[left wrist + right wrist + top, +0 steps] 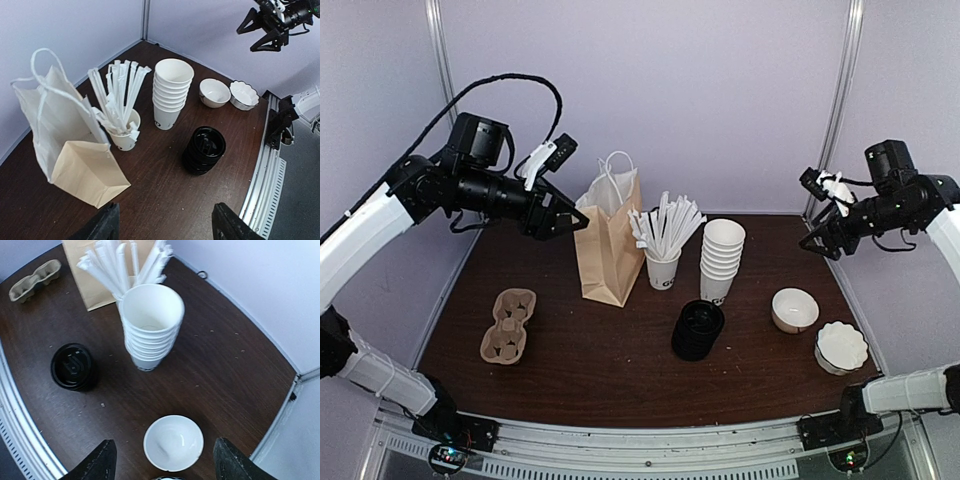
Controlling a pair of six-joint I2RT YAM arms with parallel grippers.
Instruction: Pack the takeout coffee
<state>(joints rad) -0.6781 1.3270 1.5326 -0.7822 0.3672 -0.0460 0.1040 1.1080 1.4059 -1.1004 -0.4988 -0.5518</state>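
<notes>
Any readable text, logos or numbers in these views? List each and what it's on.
Cup holding sticks: dark print near the base, starts like "G", the rest cut off; not readable in full.
Stack of cups: dark print on the bottom cup, too small to read.
Black lids: raised marks on top, too blurred to read.
Paper bag: no text visible.

Before you on the dark table: a brown paper bag stands beside a cup of white sticks and stacked white cups. Nearer you sit a stack of black lids, a plain bowl, a scalloped bowl and a cardboard cup carrier.
</notes>
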